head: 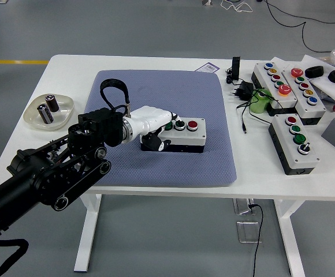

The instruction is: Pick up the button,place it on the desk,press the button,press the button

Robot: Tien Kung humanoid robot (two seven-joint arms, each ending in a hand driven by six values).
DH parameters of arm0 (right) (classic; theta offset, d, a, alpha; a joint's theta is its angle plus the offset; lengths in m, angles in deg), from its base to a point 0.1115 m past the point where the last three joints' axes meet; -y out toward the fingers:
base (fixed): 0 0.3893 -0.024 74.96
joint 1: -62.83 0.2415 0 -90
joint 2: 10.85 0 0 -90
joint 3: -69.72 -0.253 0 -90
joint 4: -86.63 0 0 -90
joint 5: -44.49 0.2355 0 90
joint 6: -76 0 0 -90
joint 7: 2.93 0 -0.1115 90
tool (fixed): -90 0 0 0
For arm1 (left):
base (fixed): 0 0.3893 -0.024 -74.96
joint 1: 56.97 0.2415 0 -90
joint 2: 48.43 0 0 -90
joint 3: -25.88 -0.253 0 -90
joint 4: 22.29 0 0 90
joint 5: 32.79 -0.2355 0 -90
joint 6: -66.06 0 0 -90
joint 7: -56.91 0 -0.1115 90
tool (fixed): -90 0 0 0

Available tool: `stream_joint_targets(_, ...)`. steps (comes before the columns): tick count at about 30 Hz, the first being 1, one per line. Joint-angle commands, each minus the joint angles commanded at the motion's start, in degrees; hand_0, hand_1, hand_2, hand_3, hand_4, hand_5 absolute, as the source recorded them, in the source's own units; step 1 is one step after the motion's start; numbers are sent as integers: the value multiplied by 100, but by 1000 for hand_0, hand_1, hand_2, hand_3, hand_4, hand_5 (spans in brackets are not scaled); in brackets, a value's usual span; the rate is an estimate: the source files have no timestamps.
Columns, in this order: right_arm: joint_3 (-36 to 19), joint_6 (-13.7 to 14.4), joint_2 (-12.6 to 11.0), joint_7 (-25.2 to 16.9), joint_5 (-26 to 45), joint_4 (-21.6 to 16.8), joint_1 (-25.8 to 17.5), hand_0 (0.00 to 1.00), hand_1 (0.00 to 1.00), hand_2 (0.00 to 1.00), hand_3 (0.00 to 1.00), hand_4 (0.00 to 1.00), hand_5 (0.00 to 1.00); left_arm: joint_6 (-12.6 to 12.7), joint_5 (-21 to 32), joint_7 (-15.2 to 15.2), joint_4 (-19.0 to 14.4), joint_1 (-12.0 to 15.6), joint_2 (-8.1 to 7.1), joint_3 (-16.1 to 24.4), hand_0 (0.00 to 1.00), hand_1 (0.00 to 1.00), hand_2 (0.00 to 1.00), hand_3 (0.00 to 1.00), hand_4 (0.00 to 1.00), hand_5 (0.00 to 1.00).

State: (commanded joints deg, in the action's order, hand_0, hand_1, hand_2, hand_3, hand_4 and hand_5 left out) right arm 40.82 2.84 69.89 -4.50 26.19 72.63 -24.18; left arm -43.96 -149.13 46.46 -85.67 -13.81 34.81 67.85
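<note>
A grey three-button box (pixel 182 137) lies on the blue mat (pixel 213 156) mid-table, showing two green buttons and a red button (pixel 192 123) on top. My left hand (pixel 163 124), white with dark fingertips, rests low over the box's left end. Its fingers are curled downward, and one fingertip (pixel 168 123) sits at the middle green button. The hand holds nothing. It hides the box's left edge. My black left arm (pixel 58 167) crosses the table's front left corner. My right arm is out of view.
A clear dish (pixel 64 105) with two batteries stands at the left edge. Three more button boxes (pixel 294 144) crowd the right side, along with a green object (pixel 260 101), a black adapter (pixel 244 88) with cables, and black parts on a white sheet.
</note>
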Motion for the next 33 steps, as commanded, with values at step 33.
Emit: stream_joint_targets(33, -83, -8, -23, -7, -83, -7, 23, 639, 549, 578, 631, 236, 258, 303, 285, 135, 267, -360, 289, 29, 2, 14, 74, 841, 542, 55)
